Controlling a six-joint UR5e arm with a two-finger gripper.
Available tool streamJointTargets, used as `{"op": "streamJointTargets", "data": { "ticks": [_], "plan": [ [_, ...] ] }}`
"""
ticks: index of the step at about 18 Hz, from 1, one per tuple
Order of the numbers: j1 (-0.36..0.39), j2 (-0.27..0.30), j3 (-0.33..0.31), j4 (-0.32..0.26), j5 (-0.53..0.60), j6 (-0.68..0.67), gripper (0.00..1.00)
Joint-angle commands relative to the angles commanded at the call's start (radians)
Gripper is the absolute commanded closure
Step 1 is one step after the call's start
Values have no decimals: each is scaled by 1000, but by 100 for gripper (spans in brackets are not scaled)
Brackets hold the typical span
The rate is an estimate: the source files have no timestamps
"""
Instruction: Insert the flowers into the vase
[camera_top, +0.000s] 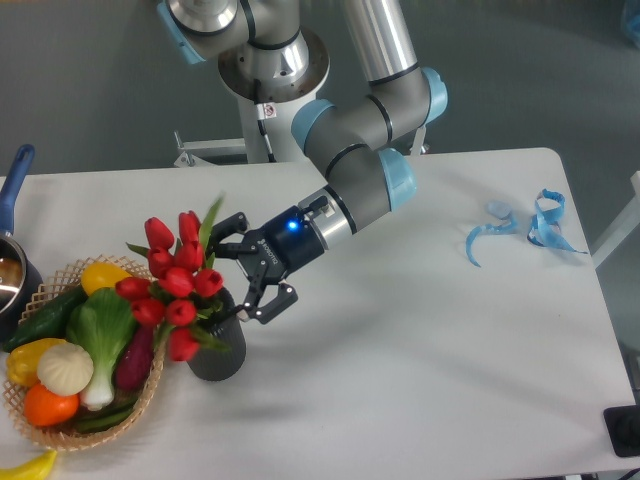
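The flowers (176, 285), red tulips with green leaves, stand with their stems in the mouth of the vase (216, 358), a dark ribbed cylinder at the front left of the table. The bunch leans left, over the basket's edge. My gripper (250, 268) is just right of the blooms and above the vase, open, with its fingers spread wide. The upper finger (232, 224) is beside the top leaf and the lower finger (270, 305) is next to the vase's rim. The stems below the blooms are hidden.
A wicker basket (62, 434) full of vegetables touches the vase on its left. A pot with a blue handle (14, 176) is at the left edge. Blue ribbon scraps (530, 226) lie at the far right. A yellow item (26, 465) pokes in at the bottom left.
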Motion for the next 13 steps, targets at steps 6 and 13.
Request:
{"op": "streamJointTargets", "data": {
  "ticks": [6,13],
  "plan": [
    [49,5,-25,0,0,-2,0],
    [167,28,-31,0,2,-3,0]
  ]
}}
